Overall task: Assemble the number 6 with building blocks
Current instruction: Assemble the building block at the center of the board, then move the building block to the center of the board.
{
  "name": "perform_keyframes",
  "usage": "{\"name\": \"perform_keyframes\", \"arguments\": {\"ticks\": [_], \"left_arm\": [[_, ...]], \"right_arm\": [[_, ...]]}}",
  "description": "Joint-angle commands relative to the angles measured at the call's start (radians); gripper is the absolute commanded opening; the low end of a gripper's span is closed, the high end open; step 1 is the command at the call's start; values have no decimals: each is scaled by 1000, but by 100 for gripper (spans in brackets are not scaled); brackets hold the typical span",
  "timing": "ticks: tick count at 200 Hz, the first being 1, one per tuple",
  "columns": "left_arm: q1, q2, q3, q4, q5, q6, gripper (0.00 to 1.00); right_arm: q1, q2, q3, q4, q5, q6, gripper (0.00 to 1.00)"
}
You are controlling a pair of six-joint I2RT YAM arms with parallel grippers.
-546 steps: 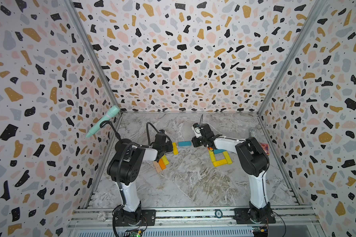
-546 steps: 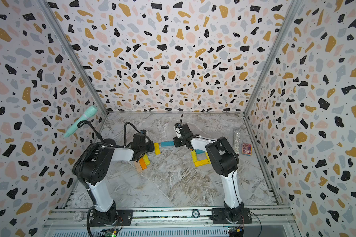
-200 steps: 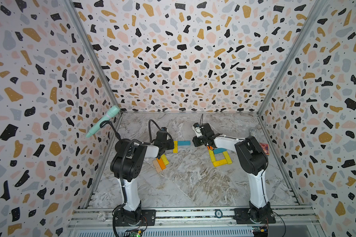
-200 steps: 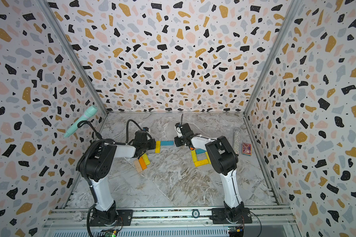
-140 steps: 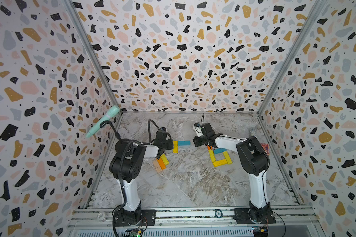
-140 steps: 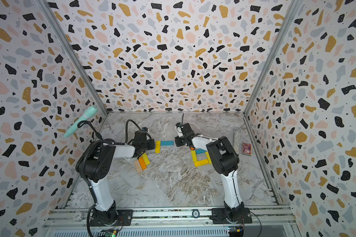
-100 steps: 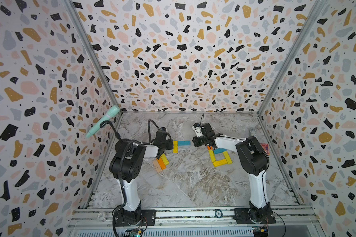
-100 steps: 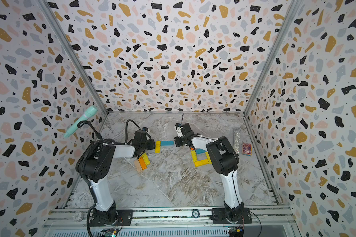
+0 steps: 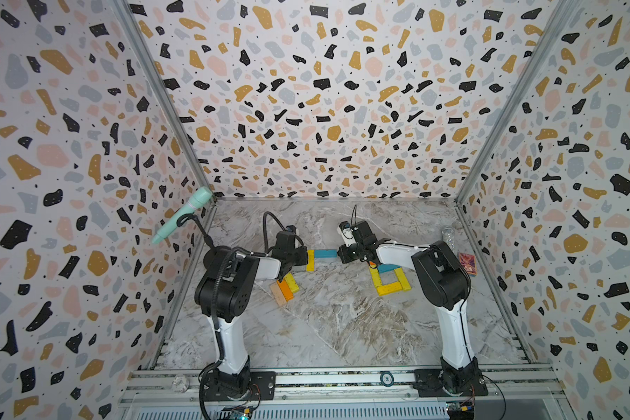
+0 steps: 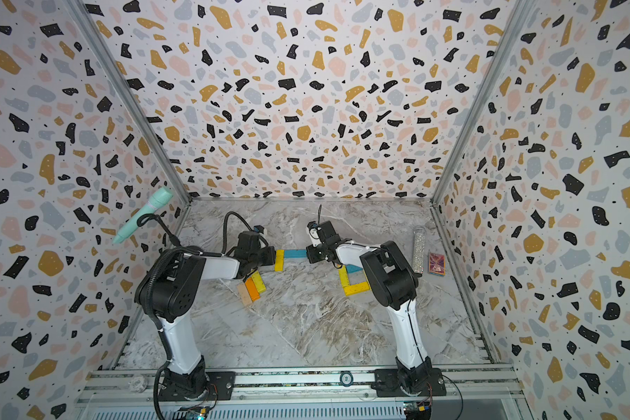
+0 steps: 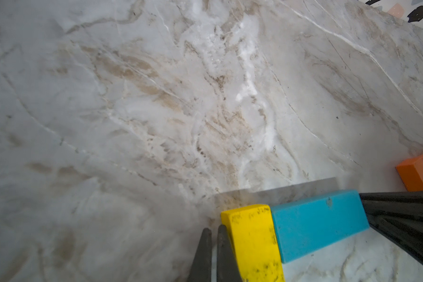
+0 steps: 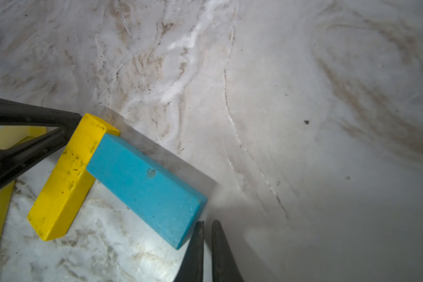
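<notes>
No legible text is showing anywhere. A small round badge (image 9: 387, 378) on the front rail (image 9: 306, 380) is carrying marks too small to read. The yellow block (image 12: 66, 178) is showing only dark scuffs, and the red patterned box (image 10: 436, 263) is displaying print too fine to make out.
</notes>
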State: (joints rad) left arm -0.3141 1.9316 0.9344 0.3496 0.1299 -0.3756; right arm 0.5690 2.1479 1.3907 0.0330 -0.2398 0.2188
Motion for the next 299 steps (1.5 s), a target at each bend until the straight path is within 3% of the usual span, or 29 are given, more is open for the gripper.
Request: {"name": "perform_keyframes", "arguments": {"ticks": [1,25,57,70,85,113,142,174,214,299], "left_arm": [[-7,-5,17,-20,-11,23,3],[-6,-87,40,-66,-90,34,4],[-5,-320,44,-120,-199,44,18],[-5,-440,7,-120,-257,38,36],[-1,-555,-48,-132,-322,43,45],[34,-719,-145,-214,-387,19,65],[65,-893,-333,-130,-424,-59,78],[99,-1035,-480,-54,-480,-106,95],[125,-1123,-528,-52,-494,-108,100],[196,-1167,-550,-61,-425,-135,100]], "right_arm": [[3,-44,17,-15,23,-1,13],[10,-132,-25,-1,28,-4,22],[67,-299,-107,2,61,-3,37],[105,-343,-128,-5,50,17,41],[155,-363,-127,-28,42,43,45],[257,-336,-97,-35,30,92,47],[362,-221,22,-118,97,66,49],[397,-107,133,-198,131,38,47],[441,-51,180,-301,203,-12,45],[470,23,184,-319,194,-24,46]]}}
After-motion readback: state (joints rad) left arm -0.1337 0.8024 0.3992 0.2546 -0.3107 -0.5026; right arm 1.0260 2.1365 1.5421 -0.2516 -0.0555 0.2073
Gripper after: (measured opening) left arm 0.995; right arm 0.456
